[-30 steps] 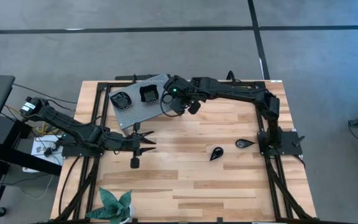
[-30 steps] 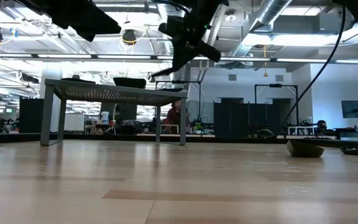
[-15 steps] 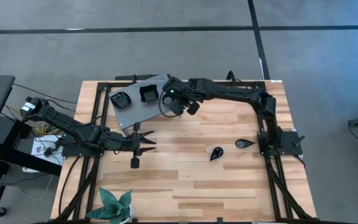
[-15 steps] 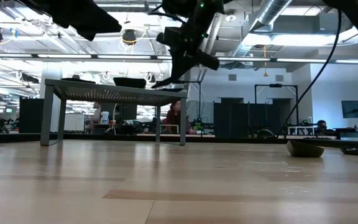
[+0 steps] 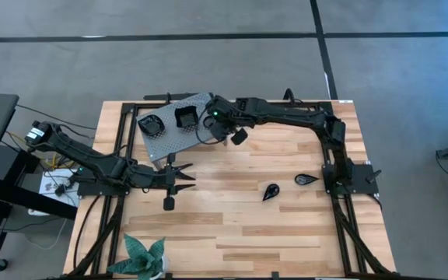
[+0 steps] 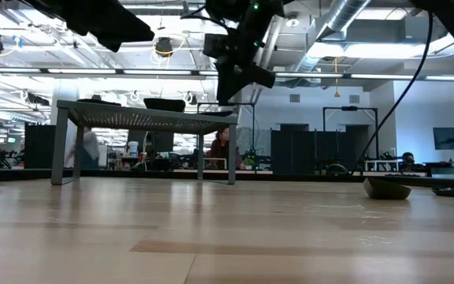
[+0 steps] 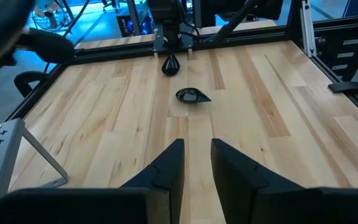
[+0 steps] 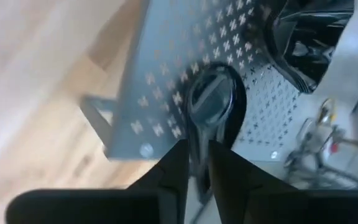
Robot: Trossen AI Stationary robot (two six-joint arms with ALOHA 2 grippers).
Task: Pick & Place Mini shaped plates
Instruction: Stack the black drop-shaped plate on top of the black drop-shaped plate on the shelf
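Right wrist view: a glossy black teardrop plate (image 8: 216, 102) lies on the grey perforated metal stand (image 8: 166, 87), long axis in line with the fingers
Plate and hand: right gripper (image 8: 195, 163) sits just at its narrow end, fingers (image 8: 174, 163) slightly parted, whether they grip its rim cannot be told
Stand: two more black plates (image 5: 185, 117) rest on it
Table: two teardrop plates (image 5: 271, 191) lie on pale wood (image 5: 286, 233)
Left gripper (image 7: 196, 163): high over the table, fingers apart, nothing between

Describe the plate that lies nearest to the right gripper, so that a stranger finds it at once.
Find the grey perforated stand at the table's far edge. Three black plates sit on it; take the one under the right gripper, at the stand's right end, teardrop-shaped with a smooth centre.
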